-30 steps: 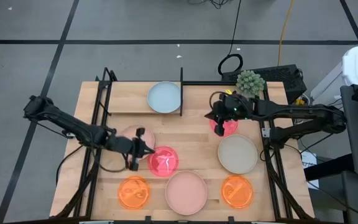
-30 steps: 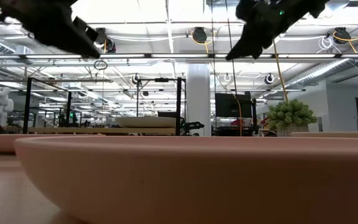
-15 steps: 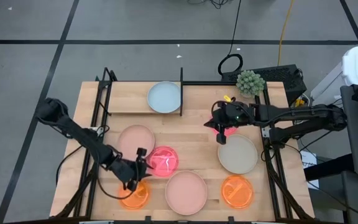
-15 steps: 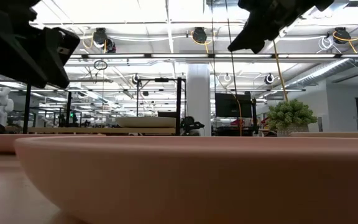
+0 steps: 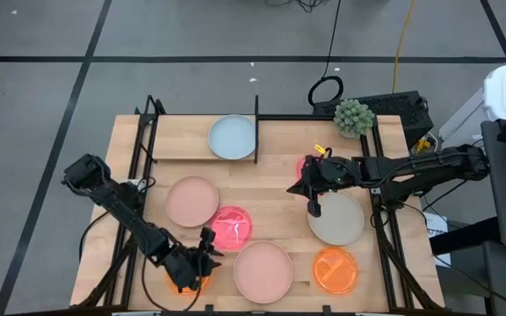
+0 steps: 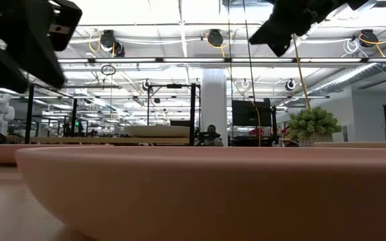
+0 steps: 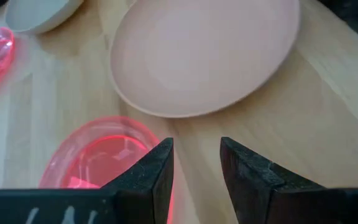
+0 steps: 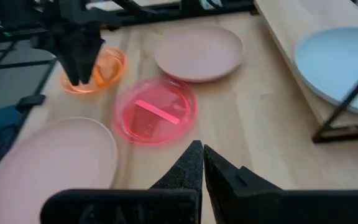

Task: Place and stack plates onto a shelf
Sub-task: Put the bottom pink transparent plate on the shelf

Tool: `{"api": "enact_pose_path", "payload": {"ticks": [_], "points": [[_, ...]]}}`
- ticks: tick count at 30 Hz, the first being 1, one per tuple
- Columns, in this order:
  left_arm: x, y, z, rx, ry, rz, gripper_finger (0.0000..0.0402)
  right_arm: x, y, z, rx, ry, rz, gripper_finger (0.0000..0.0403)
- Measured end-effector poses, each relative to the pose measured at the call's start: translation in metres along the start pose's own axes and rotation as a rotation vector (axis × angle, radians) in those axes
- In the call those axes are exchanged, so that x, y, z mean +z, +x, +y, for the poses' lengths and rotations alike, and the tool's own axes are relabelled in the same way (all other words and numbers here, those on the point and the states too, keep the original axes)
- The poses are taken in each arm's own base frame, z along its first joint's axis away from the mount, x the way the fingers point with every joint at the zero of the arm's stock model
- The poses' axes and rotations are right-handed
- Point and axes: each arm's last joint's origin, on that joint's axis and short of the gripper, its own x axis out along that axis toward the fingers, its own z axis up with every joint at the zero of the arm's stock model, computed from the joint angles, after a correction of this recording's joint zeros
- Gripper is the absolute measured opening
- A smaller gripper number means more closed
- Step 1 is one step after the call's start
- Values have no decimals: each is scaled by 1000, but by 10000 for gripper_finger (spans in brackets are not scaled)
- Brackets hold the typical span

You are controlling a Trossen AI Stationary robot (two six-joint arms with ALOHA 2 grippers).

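A light-blue plate [image 5: 233, 138] lies on the shelf [image 5: 178, 145] at the far side. On the tabletop lie two pale-pink plates [image 5: 191, 200] [image 5: 263, 270], a neon pink plate [image 5: 228, 226], a beige plate [image 5: 336, 219] and two orange plates [image 5: 335, 269] [image 5: 179, 279]. Another neon pink plate [image 5: 306, 167] is partly hidden by my right arm. My left gripper [image 7: 196, 163] is open above the table, between the near-left orange plate and the neon pink plate [image 7: 98, 155]. My right gripper [image 8: 201, 158] is shut and hangs over the beige plate's far-left rim.
A small potted plant [image 5: 353, 116] stands at the far right corner. Black frame posts [image 5: 256, 127] rise at the shelf's ends and along both table sides. Bare wood shows between the plates in the middle [image 5: 279, 197].
My left gripper has swung toward the table's near edge and sunk, from beside the left pale-pink plate to over the near-left orange plate. My right gripper has drifted toward the near edge, off the far neon pink plate and onto the beige plate's rim. No plate has moved.
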Motion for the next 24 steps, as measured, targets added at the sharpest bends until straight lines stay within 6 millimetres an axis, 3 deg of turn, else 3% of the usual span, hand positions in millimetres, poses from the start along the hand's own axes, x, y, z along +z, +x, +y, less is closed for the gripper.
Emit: {"api": "enact_pose_path", "payload": {"ticks": [8,18,24], "points": [[2,-9,-13,12,-56,24,138,0,-1,16,60,-48,-21,0],[-2,4,-23,46,-6,73,140,-1,-1,16,60,-39,-13,0],[-6,13,-29,83,-4,94,176,-12,3,14,55,-1,18,0]]}}
